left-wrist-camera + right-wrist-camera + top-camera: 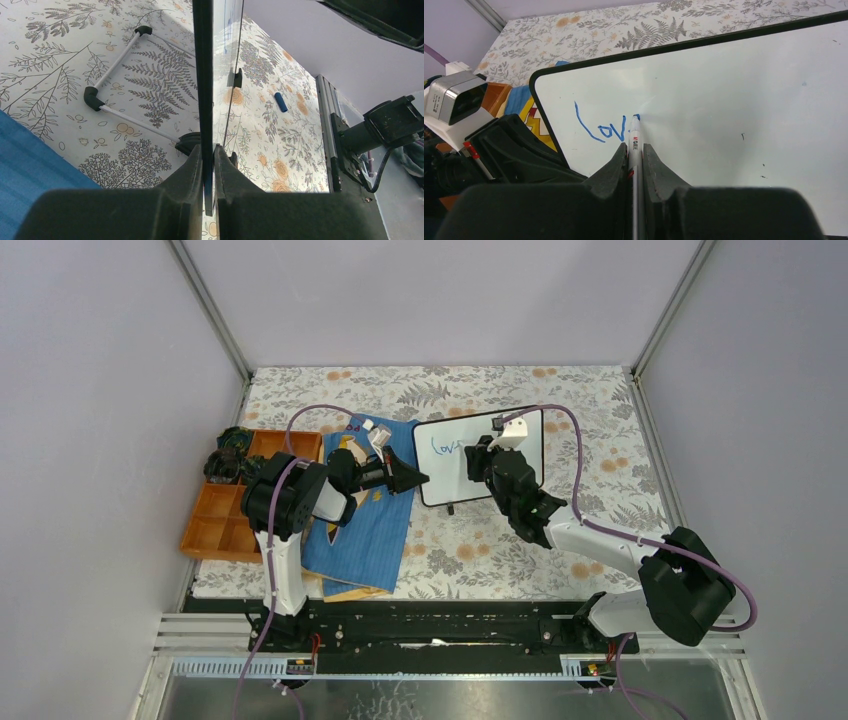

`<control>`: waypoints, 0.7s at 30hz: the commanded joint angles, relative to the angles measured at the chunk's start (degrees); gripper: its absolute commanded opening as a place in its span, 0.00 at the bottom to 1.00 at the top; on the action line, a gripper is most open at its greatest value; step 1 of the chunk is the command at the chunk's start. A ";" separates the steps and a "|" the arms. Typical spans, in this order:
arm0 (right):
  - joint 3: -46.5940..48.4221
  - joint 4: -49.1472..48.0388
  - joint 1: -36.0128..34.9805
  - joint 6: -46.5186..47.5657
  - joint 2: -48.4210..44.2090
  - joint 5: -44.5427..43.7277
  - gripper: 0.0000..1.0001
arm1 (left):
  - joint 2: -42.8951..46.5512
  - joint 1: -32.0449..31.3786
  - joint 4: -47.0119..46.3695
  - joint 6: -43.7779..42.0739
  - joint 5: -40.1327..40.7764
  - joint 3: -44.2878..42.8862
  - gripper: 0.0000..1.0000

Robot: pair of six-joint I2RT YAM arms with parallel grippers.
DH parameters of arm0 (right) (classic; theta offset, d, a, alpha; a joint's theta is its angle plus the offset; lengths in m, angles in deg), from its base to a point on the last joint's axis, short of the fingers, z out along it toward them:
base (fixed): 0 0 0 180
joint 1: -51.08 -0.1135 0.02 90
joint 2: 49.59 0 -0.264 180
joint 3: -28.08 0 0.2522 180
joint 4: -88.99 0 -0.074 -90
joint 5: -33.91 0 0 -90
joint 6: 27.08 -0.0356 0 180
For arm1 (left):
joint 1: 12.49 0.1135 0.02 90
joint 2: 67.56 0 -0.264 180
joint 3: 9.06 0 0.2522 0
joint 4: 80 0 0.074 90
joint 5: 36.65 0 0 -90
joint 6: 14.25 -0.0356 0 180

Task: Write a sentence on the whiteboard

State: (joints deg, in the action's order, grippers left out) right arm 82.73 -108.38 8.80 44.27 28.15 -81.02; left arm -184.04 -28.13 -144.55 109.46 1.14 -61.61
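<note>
The whiteboard (500, 435) stands tilted at mid table, white with a thin black frame. My left gripper (420, 478) is shut on its left edge; in the left wrist view (209, 152) the black frame (202, 75) runs between the fingers. My right gripper (478, 462) is shut on a white marker (634, 142). The marker's blue tip touches the board (734, 100) just right of the blue writing "lov" (601, 127), the only part of the sentence showing. It also shows in the top view (443, 446).
A blue cloth lies under my left arm. An orange compartment tray (225, 515) sits at far left. A blue marker cap (281, 102) lies on the floral table cover. The board's wire stand (112, 82) rests on the table.
</note>
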 commanded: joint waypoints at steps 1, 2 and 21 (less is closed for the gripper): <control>1.36 -1.48 0.62 0.02 -0.15 1.55 0.00 | -1.90 0.26 5.44 -4.37 0.53 0.72 0.00; 1.31 -1.35 0.62 -0.04 -0.09 1.77 0.00 | -1.86 0.26 5.44 -4.36 0.53 0.67 0.00; -1.04 1.86 0.58 -1.64 -0.30 2.62 0.00 | -1.89 0.26 5.71 -4.41 0.61 0.61 0.00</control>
State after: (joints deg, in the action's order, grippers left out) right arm 82.27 -107.33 8.88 43.33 28.21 -78.79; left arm -184.04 -28.13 -144.46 109.46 1.12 -61.61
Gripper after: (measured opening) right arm 0.162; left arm 0.133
